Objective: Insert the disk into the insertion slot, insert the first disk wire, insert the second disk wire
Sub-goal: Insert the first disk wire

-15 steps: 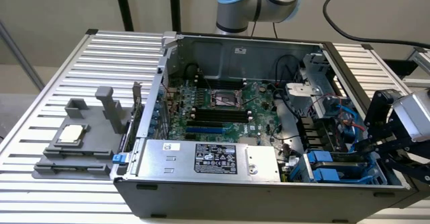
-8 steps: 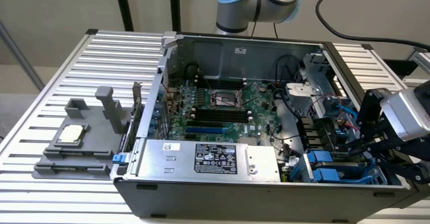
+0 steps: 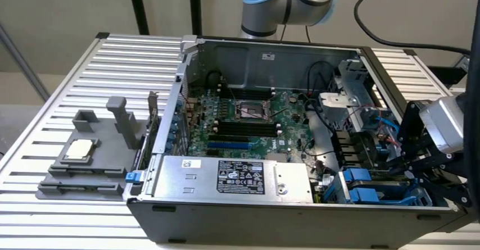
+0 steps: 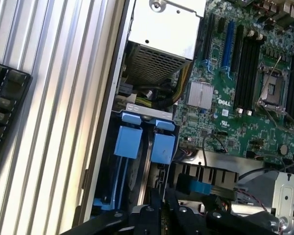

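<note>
Blue plastic is my guide here: the disk shows as a bright blue carrier tab with rails, lying inside the insertion slot, at the corner of the computer case on the exterior view's right. I cannot make out its metal body, so I judge it seated but won't swear to it. The rails' long axis runs from the tab straight toward my jaws, which hang just off the cage's other end. They are pinched together, with nothing I can see between them.

My count is two blue tabs side by side in the cage, one small blue connector close beside the jaws, one silver power-supply box, one motherboard and one arm. The case sits on the slatted table.
</note>
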### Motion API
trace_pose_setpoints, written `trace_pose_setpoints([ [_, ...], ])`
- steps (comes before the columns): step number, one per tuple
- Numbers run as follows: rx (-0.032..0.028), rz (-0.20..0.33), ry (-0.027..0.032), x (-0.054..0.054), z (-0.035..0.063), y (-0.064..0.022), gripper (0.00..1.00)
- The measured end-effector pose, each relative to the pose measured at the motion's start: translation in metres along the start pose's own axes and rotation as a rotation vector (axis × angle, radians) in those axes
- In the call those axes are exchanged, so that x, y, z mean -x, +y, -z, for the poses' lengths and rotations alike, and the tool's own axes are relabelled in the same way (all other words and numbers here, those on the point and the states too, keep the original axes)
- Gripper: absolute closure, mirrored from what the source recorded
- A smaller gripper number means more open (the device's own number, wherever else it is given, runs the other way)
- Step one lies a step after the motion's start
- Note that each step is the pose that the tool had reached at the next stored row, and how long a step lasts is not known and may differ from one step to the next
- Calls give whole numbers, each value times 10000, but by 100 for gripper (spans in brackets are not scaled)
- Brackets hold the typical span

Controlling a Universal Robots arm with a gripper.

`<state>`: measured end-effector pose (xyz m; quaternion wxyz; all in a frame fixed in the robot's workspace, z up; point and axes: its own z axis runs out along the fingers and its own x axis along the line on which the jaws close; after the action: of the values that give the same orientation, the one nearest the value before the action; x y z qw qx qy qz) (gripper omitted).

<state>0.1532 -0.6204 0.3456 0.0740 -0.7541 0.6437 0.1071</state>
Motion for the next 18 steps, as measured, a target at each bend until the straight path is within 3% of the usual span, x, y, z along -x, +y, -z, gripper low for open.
trace_pose_setpoints([
  [6, -108, -495, 128, -3, -13, 3, 84],
  [12, -127, -665, 304, 6, -41, 20, 84],
  [18, -146, -760, 340, 38, -53, 26, 84],
])
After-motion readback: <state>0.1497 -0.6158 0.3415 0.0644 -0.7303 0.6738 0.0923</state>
